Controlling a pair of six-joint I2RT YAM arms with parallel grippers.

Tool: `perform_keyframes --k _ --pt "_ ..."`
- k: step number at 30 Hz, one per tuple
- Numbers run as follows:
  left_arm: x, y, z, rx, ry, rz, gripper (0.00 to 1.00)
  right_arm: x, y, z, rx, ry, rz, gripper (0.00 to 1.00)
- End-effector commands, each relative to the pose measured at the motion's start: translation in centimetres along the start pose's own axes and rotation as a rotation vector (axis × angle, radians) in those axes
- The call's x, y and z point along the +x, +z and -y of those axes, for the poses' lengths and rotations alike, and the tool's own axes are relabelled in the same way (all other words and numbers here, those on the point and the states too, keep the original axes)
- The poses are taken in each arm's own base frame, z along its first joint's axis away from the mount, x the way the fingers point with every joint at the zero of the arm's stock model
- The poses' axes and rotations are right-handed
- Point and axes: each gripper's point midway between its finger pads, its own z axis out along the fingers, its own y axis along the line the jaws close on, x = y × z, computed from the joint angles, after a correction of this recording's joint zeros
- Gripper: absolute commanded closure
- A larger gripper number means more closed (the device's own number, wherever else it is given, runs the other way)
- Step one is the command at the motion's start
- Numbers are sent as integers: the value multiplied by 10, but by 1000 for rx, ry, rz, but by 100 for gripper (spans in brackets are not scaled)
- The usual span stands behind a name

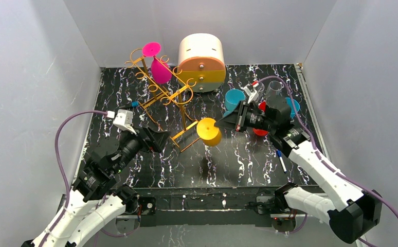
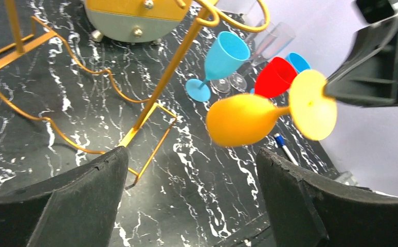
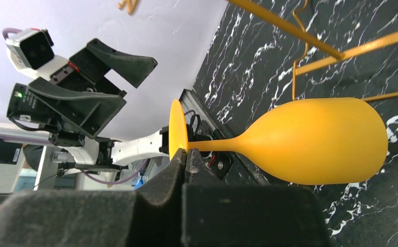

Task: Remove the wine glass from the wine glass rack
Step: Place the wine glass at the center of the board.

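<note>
No text, label, brand, number or sign can be read in any of the three views.
</note>
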Motion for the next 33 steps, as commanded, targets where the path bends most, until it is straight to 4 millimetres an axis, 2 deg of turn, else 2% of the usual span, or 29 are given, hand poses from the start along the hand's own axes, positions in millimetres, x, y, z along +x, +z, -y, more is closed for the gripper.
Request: perform_keyframes --k 1,3,5,10,15,21,27,33 --pt "15 -1 44 243 -21 -90 9 0 -7 -33 -171 -71 22 99" --pt "17 -5 72 393 -48 -126 9 5 -5 -33 -194 -81 6 99" --pt "23 -5 88 482 -84 -171 9 9 -4 -36 -224 -95 -11 99" --pt "44 5 94 507 -132 -296 16 21 4 -39 -249 -117 -58 99" --pt "53 9 96 512 -166 -348 23 36 17 -44 -264 -140 -90 99" --pt "60 9 94 512 -166 -366 41 44 30 -45 -274 -132 -106 99" --pt "72 6 92 517 -173 -417 63 46 32 -43 -284 -119 -83 99" --pt "70 8 92 508 -170 -416 91 45 33 -43 -282 -128 -77 99"
